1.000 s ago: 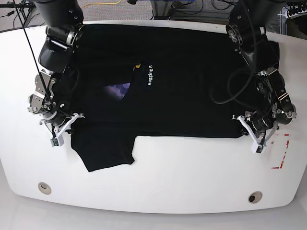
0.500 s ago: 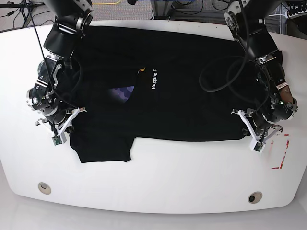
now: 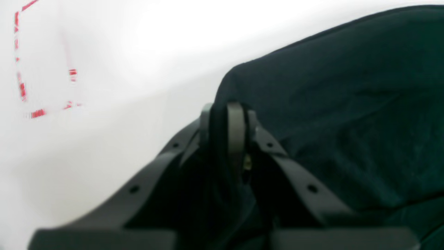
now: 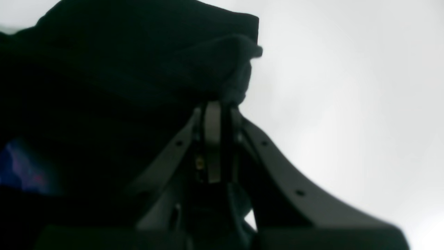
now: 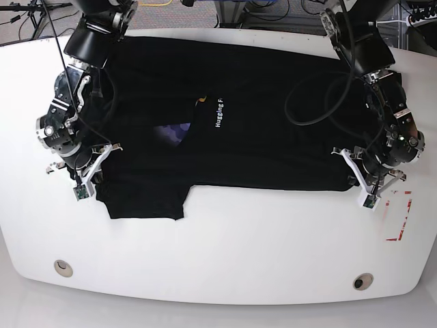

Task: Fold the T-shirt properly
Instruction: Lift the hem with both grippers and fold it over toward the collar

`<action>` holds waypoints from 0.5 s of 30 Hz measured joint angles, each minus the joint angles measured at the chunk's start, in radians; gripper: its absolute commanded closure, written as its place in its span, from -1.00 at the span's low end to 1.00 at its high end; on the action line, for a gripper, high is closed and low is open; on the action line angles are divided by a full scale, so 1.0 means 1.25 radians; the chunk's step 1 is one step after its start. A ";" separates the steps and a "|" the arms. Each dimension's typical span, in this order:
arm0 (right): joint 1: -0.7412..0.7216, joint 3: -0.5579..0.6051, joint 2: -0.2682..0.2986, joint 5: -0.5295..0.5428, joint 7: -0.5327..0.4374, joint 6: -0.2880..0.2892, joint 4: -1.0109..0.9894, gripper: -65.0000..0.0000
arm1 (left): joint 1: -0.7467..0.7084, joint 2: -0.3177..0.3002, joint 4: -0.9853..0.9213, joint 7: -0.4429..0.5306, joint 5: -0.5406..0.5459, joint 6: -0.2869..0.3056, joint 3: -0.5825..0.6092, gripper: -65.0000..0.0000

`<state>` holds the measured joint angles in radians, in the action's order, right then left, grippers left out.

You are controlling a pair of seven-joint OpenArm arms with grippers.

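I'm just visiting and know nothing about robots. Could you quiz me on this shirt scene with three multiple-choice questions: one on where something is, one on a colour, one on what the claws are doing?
1. In the overhead view, where are the red markings on the table?
A. near the right edge
B. under the shirt's middle
C. by the left arm of the picture

2. What colour is the lettering on the T-shirt?
A. yellow
B. white
C. green

3. What are the left gripper and the right gripper doing?
A. both wide open above the cloth
B. one open, one shut
C. both shut on the cloth

Answers: 1 A, the red marks sit by the table's right edge. 2 B, the letters are white on black. 3 C, each wrist view shows black cloth pinched between closed fingers.
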<state>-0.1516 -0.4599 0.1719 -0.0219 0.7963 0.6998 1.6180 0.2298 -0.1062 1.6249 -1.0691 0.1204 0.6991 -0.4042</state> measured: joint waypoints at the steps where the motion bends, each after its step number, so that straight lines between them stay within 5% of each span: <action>1: 0.005 0.000 -0.001 0.002 0.010 0.001 0.014 1.00 | 0.000 0.000 0.007 0.000 0.000 0.000 0.000 0.89; 15: 0.072 0.000 -0.001 0.016 0.193 0.000 0.270 1.00 | -0.078 -0.002 0.156 0.005 0.004 0.002 0.000 0.90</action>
<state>-0.0620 -0.4603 0.1711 -0.0025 1.0374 0.7002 1.9556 0.1318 -0.1089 1.8202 -1.0622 0.1249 0.7010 -0.4038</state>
